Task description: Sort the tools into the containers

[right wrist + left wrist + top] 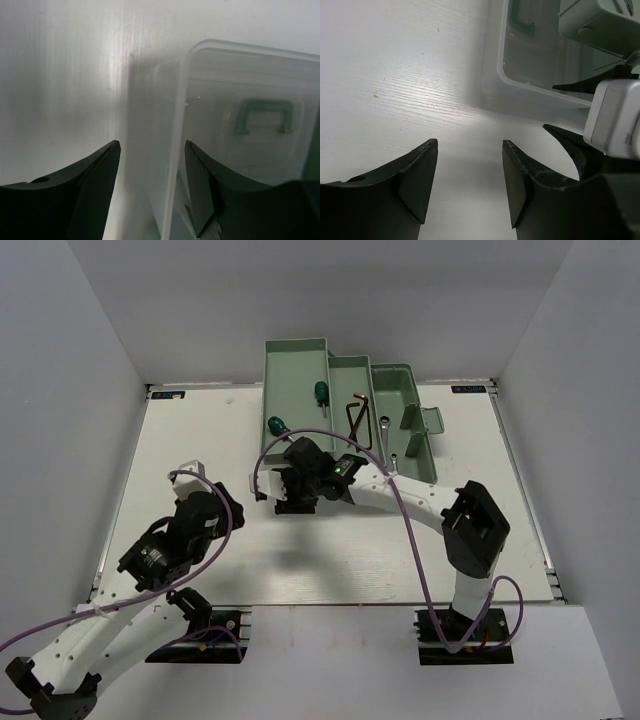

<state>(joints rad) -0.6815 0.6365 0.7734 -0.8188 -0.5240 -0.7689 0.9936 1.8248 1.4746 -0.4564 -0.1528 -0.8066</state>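
Table [200, 440]: toolbox [296, 342] sits at the far middle, trays fanned open. Its clear lid [240, 75] lies flat just in front of the toolbox, green handle [263, 116] visible on it. Right arm reaches across to the toolbox front. Right gripper [152, 150] is parted, with the lid rim running between the fingers [85, 195]. In the wrist view the rim sits nearer the right-side finger, and I see no pinch. Left gripper [470, 145] hangs left of the toolbox front, parted too, nothing in the gap and bare table under it. The lid corner is ahead of it, off to its right. Tools all look binned: one screwdriver [321, 390] mid left compartment, the other at that compartment's near-left corner, hex keys [357, 412] in the middle compartment, wrenches [385, 426] in the right one. They're too small to tell the long wrench from the short. So sorting reads as done; my guess is only the lid is left. Key geometry: the rim's long axis runs away from the right wrist, along the fingers, so the closing line crosses it square, and it's in the gap now. Right arm is on it; left is near but short of the corner. Risk: thin slick rim, could slip out on the lift.
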